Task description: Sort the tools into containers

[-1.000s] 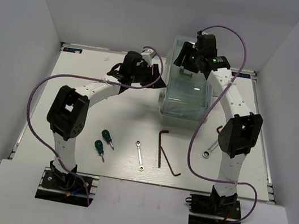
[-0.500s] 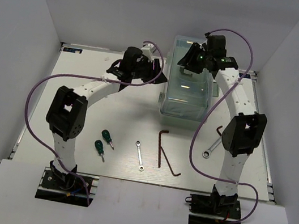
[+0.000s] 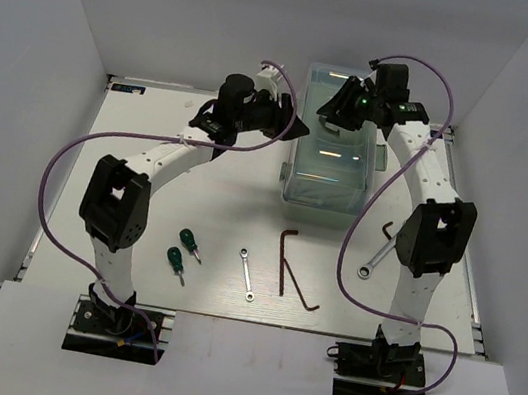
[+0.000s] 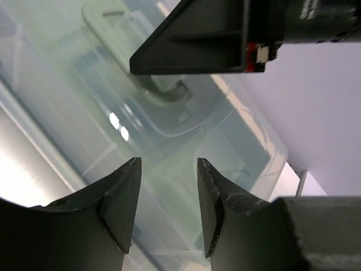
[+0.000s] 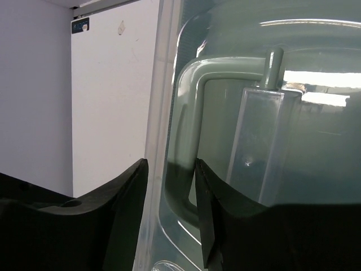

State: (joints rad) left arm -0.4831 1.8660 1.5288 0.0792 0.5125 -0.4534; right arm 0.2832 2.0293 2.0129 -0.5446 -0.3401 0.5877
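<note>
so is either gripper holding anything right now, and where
Nothing in the left gripper, jaws open near the toolbox. The right gripper straddles one end of the toolbox handle; whether it is clamped on cannot be told.

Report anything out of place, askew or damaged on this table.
Nothing stands out. The toolbox sits upright with its lid down. The screwdrivers, wrenches and hex keys lie loose on the table with no visible damage, just not sorted yet.

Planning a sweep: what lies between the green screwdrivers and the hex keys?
One small silver wrench, alone, as the top view shows.
</note>
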